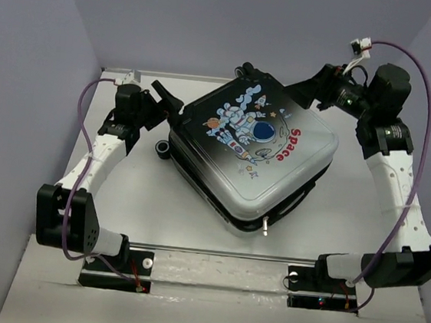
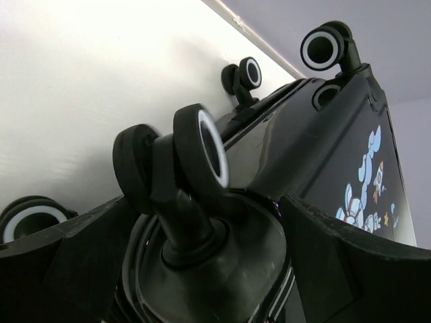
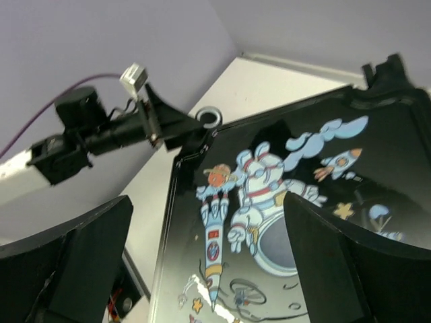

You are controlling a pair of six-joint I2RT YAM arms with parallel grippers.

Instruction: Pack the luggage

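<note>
The luggage point(image 1: 250, 157) lies shut and flat mid-table point(image 1: 119, 198), astronaut print up, turned askew. The left gripper point(image 1: 168, 99), jaws apart, sits just beside a corner wheel point(image 2: 202, 151) on its left side. The right gripper point(image 1: 296, 89) hangs over the middle of the far right edge, jaws equally wide.

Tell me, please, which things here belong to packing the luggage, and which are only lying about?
For the job:
- luggage, closed, lying flat
- its wheel, in front of the open left claw
- open right claw, over the middle of its far right edge

Only there:
- purple cables on the arms
- table
</note>
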